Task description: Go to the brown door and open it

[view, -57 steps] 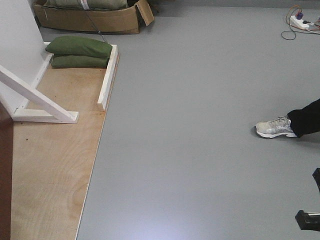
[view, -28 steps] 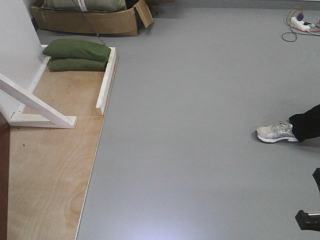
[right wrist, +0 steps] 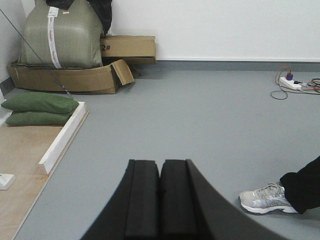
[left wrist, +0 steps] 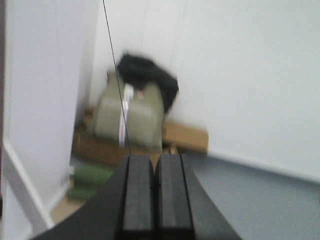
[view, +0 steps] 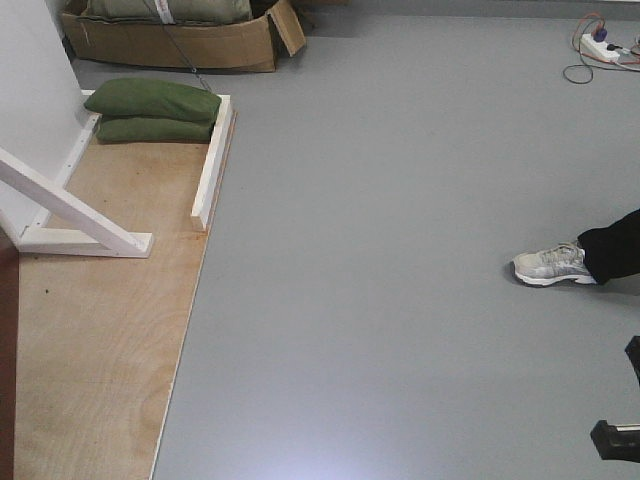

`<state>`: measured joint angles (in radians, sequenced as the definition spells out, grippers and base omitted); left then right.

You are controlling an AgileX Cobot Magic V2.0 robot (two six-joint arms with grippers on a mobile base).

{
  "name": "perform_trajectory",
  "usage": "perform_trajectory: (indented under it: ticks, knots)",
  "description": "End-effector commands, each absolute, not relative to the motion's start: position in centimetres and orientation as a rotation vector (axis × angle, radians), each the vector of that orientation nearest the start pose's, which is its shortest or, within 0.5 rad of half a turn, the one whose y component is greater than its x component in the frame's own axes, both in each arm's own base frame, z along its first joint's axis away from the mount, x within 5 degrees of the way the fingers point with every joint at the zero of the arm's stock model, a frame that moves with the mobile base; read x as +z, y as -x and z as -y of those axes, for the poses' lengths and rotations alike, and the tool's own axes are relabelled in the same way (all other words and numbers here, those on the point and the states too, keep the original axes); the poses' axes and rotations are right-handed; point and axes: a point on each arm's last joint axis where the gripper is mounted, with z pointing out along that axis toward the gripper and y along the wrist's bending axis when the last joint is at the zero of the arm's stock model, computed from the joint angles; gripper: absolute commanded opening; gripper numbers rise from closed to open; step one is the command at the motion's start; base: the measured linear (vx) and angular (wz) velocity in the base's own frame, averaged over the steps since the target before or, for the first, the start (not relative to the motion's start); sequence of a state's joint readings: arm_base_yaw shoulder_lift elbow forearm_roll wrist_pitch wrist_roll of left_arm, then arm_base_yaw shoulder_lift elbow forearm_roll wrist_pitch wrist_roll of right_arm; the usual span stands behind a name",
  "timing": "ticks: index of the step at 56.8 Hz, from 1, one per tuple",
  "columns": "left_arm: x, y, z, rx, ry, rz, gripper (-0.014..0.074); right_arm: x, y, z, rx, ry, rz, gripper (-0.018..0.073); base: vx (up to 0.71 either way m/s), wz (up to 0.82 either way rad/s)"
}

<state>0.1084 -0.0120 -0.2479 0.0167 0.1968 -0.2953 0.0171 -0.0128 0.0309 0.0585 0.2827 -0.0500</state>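
Grey, smooth floor [view: 400, 250] fills most of the front view. At its left lies a flat plywood sheet [view: 100, 330] with visible grain, edged by a square white beam [view: 212, 160]. A white frame [view: 75, 205] with a slanted brace stands on the plywood. Two soft green sandbags [view: 155, 100] are stacked at the far end. Behind them a creased cardboard box [view: 180, 42] with a flap folded out holds a bulging olive sack [right wrist: 62, 37] with a white taped strip. A second box [right wrist: 130, 47] sits just beside the sack.

The door [view: 6, 380] shows only as a dark reddish sliver cut off by the left edge, next to the plywood; its handle is out of view.

The left gripper [left wrist: 155, 172] has its flat black pads pressed together, holding nothing. That view is blurred, and a black lump [left wrist: 147, 75] atop the sack cannot be made out. The right gripper [right wrist: 160, 172] is likewise closed and empty.

At right, a pale sneaker [view: 548, 265] and a dark trouser leg [view: 612, 245] are cropped by the frame. A power strip [view: 600, 45] with looped cable lies far off.
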Motion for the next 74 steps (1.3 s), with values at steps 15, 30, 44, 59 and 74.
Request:
perform_trajectory:
  ticks: [15, 30, 44, 59, 74]
  knots:
    - [42.9, -1.4, -0.3, -0.015, 0.224, -1.071, -0.0006, 18.4, -5.6, -0.2, 0.015, 0.027, -1.701, 0.0, 0.0, 0.0]
    - [52.1, -5.3, -1.4, 0.13, 0.197, -1.019, -0.0006, 18.4, -5.6, -0.2, 0.015, 0.027, -1.701, 0.0, 0.0, 0.0]
    - [52.8, -7.2, -3.7, 0.307, 0.32, -1.014, -0.0006, 18.4, -5.6, -0.2, 0.015, 0.027, -1.701, 0.0, 0.0, 0.0]
    - [53.3, -6.0, -6.5, 0.415, 0.571, -0.833, -0.0006, 18.4, -5.6, -0.2, 0.016, 0.027, -1.701, 0.0, 0.0, 0.0]
    - [53.4, -4.8, -10.2, 0.201, 0.849, -0.456, -0.0006, 18.4, -5.6, -0.2, 0.016, 0.027, -1.701, 0.0, 0.0, 0.0]
